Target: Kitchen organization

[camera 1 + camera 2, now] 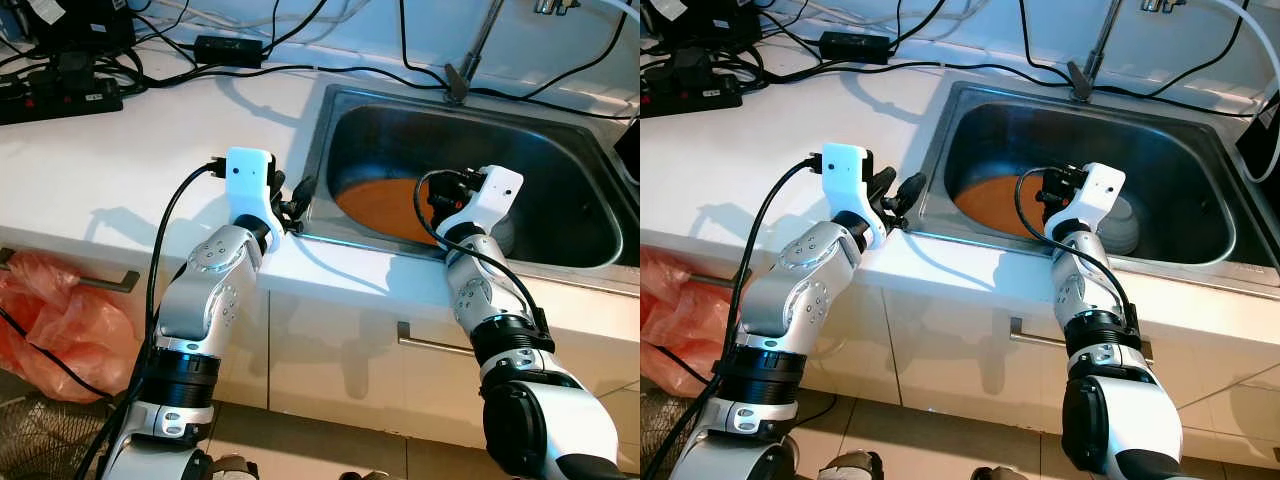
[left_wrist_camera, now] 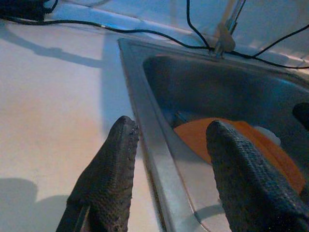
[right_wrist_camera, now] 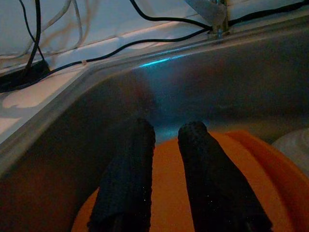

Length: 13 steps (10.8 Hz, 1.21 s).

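Cables [image 1: 60, 75] and a black power strip [image 1: 55, 98] were seen at the far left of the white countertop [image 1: 120, 170], with an orange-red plastic bag [image 1: 45, 325] hanging below beside the drawer fronts [image 1: 330, 360]. The left gripper [image 1: 898, 192] was held at the near left corner of the steel sink [image 1: 330, 150], its fingers [image 2: 113, 174] spread wide; in the left wrist view one finger was shown over the countertop and the other over the basin, with the sink's rim between them. Inside the sink an orange plate [image 1: 385, 205] was lying on the bottom, and a white dish [image 1: 1120, 225] was seen just right of it in the right eye view. The right gripper [image 3: 166, 145] was lowered into the basin over the orange plate, its fingers brought close together with a narrow gap and nothing pinched between them, as shown in the right wrist view. A faucet stem [image 1: 470, 55] was standing at the far rim, crossed by black cables.
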### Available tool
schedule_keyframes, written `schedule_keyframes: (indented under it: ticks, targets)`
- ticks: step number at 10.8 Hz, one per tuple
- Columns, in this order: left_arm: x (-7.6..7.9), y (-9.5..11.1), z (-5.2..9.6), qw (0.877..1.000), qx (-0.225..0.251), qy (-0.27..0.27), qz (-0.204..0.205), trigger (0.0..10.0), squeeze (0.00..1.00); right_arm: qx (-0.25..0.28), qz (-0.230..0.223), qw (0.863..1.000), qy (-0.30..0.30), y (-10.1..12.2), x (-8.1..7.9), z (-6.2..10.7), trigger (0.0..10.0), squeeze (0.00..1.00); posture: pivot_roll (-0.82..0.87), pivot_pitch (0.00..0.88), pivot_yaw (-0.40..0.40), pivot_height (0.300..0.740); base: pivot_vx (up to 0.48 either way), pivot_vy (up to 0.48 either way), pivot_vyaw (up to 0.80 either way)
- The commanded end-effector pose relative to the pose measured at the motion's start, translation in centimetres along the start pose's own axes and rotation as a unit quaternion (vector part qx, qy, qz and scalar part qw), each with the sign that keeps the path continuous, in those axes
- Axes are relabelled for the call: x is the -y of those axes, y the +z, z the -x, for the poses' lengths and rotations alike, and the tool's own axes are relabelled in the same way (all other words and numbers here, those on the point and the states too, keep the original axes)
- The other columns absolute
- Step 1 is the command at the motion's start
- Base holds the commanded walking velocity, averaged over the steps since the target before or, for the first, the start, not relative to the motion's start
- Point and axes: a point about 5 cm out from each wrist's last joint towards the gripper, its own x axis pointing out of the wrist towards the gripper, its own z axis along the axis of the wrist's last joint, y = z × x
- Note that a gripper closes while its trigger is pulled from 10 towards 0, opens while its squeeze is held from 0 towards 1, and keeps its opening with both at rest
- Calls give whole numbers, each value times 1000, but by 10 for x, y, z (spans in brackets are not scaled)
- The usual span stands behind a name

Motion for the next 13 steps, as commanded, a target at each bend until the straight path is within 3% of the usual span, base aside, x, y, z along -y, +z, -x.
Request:
schedule_keyframes:
  ticks: [1,3,5,7,10,13]
  targets:
    - [-1,-6,0,1000,-8,6,-4,10000,0,-11,-2,1000,-7,-5,2,1,10000,0,121,87,-85,740,0,0,0]
    - [-11,-4,0,999,19,42,-22,10000,0,29,20,999,11,10,-6,-2,10000,0,118,89,-84,740,0,0,0]
    - [-22,6,2,992,69,92,-46,10000,0,91,59,993,47,32,-19,-2,10000,0,114,91,-82,740,0,0,0]
    - [-26,14,3,985,103,117,-79,10000,0,125,78,987,58,44,-22,1,10000,0,110,93,-82,740,0,0,0]
    - [-25,13,6,975,137,133,-114,10000,0,132,101,985,55,43,-14,11,10000,0,99,91,-81,740,0,0,0]
    - [-26,17,6,966,162,148,-135,10000,0,122,104,985,59,37,-15,14,10000,0,93,83,-76,740,0,-131,0]
